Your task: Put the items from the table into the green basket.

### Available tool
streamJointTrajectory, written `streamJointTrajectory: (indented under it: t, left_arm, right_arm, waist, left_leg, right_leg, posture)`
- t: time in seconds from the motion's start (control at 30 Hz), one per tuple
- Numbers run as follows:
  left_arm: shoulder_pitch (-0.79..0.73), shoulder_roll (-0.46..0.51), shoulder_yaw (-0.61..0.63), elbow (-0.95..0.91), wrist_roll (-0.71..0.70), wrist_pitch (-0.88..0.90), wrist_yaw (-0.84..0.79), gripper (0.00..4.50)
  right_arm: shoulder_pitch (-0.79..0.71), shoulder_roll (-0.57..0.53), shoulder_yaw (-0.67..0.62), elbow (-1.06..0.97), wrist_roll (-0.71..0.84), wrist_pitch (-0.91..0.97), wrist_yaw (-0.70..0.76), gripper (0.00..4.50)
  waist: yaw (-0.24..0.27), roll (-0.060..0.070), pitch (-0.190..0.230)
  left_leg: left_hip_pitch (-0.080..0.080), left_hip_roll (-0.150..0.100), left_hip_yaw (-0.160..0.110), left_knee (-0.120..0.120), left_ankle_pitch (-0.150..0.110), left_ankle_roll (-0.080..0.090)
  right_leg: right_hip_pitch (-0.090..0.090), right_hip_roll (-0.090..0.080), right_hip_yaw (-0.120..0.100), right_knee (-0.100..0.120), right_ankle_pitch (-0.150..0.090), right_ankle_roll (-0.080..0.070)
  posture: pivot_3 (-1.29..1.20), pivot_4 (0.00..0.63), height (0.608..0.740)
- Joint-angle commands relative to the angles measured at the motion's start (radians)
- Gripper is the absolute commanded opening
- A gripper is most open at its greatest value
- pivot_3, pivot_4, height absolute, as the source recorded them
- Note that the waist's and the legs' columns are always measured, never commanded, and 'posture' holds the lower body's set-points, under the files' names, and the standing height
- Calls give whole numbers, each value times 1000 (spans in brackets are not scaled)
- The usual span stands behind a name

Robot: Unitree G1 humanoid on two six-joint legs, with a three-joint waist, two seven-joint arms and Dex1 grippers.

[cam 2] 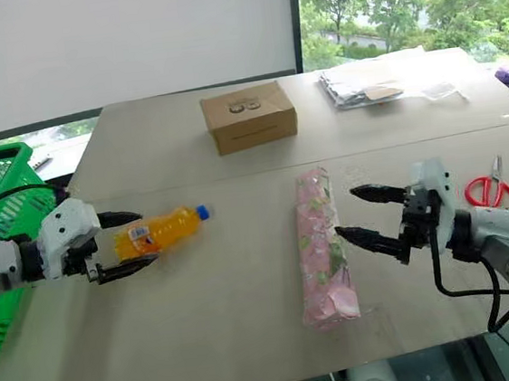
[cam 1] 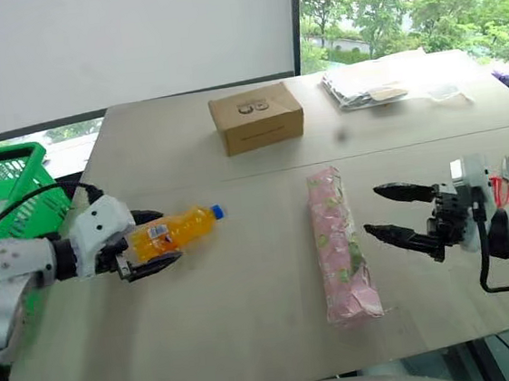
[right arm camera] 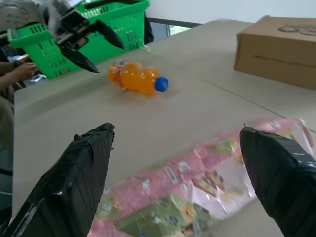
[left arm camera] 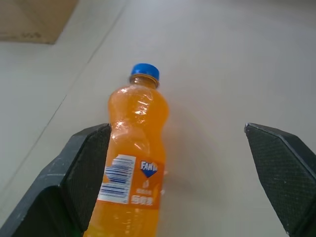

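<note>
Plainly, your left gripper (cam 1: 147,242) had its ribbed black fingers spread around the smooth orange plastic soda bottle (cam 1: 173,232), which lay on the matte beige tabletop (cam 1: 249,309). Your right gripper (cam 1: 393,210) gaped beside the long crinkly pink flowered packet (cam 1: 339,245). Leftward stood the bright green lattice-sided basket (cam 1: 8,189).

Soda bottle (cam 1: 172,233): one
Pink packet (cam 1: 339,245): one
Green basket (cam 1: 3,185): one
Brown box (cam 1: 256,117): one
Red scissors (cam 2: 486,188): one
Clear bags (cam 1: 380,84): a few, too heaped to count
</note>
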Motion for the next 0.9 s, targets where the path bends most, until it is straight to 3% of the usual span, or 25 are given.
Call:
streamJointTrajectory:
  t: [0.03, 0.23, 0.43, 0.47, 0.57, 0.6, 0.63, 0.8, 0.9]
  left_arm:
    - [-207, 9, -156, 182, 126, -78, -107, 4500]
    - [-386, -52, -365, 426, 333, -150, -156, 4500]
    - [-494, -118, -444, 592, 438, -193, -155, 4500]
    - [-505, -125, -446, 608, 442, -191, -165, 4500]
    - [-529, -150, -434, 640, 428, -183, -188, 3680]
    - [-533, -157, -429, 645, 421, -177, -194, 3189]
    - [-535, -162, -424, 647, 415, -171, -198, 3056]
    - [-501, -173, -379, 618, 387, -154, -166, 3053]
    - [-482, -187, -250, 547, 285, -42, -106, 3053]
  right_arm:
    - [-85, -10, 34, -37, 25, 44, -15, 4384]
    - [-106, 11, 79, -89, 4, 70, -78, 4384]
    - [-117, 25, 73, -127, 31, 89, -127, 4384]
    - [-116, 27, 73, -131, 33, 89, -132, 4384]
    - [-108, 26, 76, -145, 39, 87, -136, 4500]
    - [-107, 26, 78, -147, 39, 87, -136, 4500]
    - [-107, 27, 79, -148, 39, 86, -136, 4500]
    - [-125, 39, 87, -147, 39, 79, -140, 4500]
    - [-160, 57, 90, -152, 55, 82, -147, 4500]
  waist:
    - [3, -2, -1]
    - [-10, -5, -5]
    - [-21, -6, -8]
    - [-22, -6, -8]
    - [-28, -5, -11]
    - [-28, -4, -12]
    - [-28, -4, -14]
    - [-31, -5, -19]
    - [-32, -5, -19]
  left_leg:
    - [-1, 0, 0, 0, 0, 0]
    - [-3, 0, 2, 2, -1, 1]
    - [-5, 0, 3, 6, -2, 3]
    - [-5, -1, 3, 6, -2, 3]
    - [-5, -1, 3, 8, -2, 3]
    - [-5, -1, 3, 8, -2, 4]
    - [-5, -1, 3, 9, -2, 4]
    - [-5, -1, 3, 12, -2, 4]
    - [-5, -1, 4, 14, -2, 4]
  right_leg:
    - [0, 0, -1, 0, 0, 0]
    - [-3, 0, 2, 0, 2, 0]
    - [-4, 0, 2, 1, 3, 1]
    - [-4, 0, 3, 1, 4, 2]
    - [-3, 0, 3, 1, 5, 4]
    - [-3, 0, 3, 2, 5, 4]
    - [-3, 0, 3, 2, 5, 4]
    - [-3, 0, 3, 5, 6, 5]
    - [-3, 0, 5, 9, 6, 5]
  posture:
    - [28, 17, 740]
    - [-9, 10, 740]
    - [-33, 7, 740]
    - [-33, 7, 740]
    - [-52, 1, 740]
    - [-52, 1, 740]
    - [-52, 1, 740]
    - [-53, 0, 740]
    - [-57, 0, 740]
